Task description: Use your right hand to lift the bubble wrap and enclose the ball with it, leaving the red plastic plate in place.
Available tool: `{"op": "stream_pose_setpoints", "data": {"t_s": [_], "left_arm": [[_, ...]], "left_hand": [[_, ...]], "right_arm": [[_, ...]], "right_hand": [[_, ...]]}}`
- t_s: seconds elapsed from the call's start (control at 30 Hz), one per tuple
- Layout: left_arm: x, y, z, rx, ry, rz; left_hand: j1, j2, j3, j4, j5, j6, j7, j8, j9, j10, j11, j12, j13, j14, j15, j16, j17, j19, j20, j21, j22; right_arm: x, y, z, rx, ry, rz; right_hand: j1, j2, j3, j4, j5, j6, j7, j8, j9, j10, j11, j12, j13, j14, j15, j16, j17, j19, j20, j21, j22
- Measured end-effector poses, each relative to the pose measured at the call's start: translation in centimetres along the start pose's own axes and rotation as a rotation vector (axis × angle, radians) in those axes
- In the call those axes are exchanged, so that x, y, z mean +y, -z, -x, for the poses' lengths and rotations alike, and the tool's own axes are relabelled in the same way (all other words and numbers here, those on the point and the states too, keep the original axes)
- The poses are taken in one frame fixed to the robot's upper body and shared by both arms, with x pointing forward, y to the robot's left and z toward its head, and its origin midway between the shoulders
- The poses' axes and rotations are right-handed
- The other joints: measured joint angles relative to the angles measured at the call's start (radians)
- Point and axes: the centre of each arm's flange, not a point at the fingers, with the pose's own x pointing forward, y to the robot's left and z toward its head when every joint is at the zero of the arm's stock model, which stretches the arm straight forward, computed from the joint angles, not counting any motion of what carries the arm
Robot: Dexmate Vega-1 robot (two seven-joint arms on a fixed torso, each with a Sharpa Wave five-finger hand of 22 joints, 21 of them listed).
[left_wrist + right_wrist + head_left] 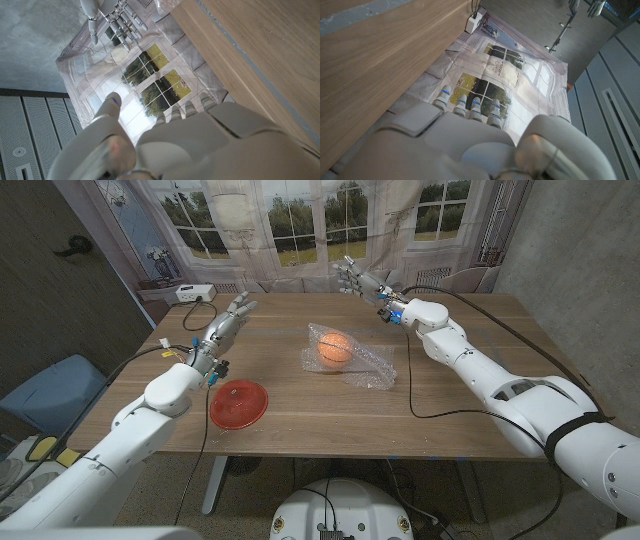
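Note:
An orange ball (335,348) sits on a sheet of clear bubble wrap (362,360) near the middle of the wooden table (450,405); part of the wrap is folded up over it. A red plastic plate (238,402) lies near the table's front left. My right hand (355,277) is raised over the table's far edge, behind and to the right of the ball, fingers spread and holding nothing. My left hand (228,318) hovers over the table's left part, beyond the plate, fingers stretched out and holding nothing. In the left wrist view the right hand (111,16) shows far off, fingers apart.
A white box (190,293) with a cable stands on the table's far left corner. Black cables (440,380) trail across the table's right half. A printed window backdrop (300,220) hangs behind the table. A blue bin (50,390) stands on the floor to the left.

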Motion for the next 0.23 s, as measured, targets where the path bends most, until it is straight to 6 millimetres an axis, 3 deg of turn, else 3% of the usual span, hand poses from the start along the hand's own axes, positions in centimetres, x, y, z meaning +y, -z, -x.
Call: {"op": "stream_pose_setpoints", "data": {"t_s": [0.23], "left_arm": [[0.7, 0.8, 0.0, -0.007, 0.002, 0.034]], "left_hand": [[-0.007, 0.003, -0.004, 0.004, 0.0, 0.0, 0.0, 0.0, 0.0, 0.0, 0.0, 0.0, 0.0, 0.0, 0.0, 0.0, 0.0, -0.004, -0.004, 0.0, 0.0]], "right_arm": [[-2.0, 0.3, 1.4, -0.042, 0.121, -0.098]], "right_hand": [[0.004, 0.004, -0.004, -0.004, 0.0, 0.004, -0.004, 0.0, -0.003, 0.007, 0.0, 0.0, 0.0, 0.01, -0.01, 0.0, -0.009, 0.007, 0.0, 0.0, 0.0]]}}
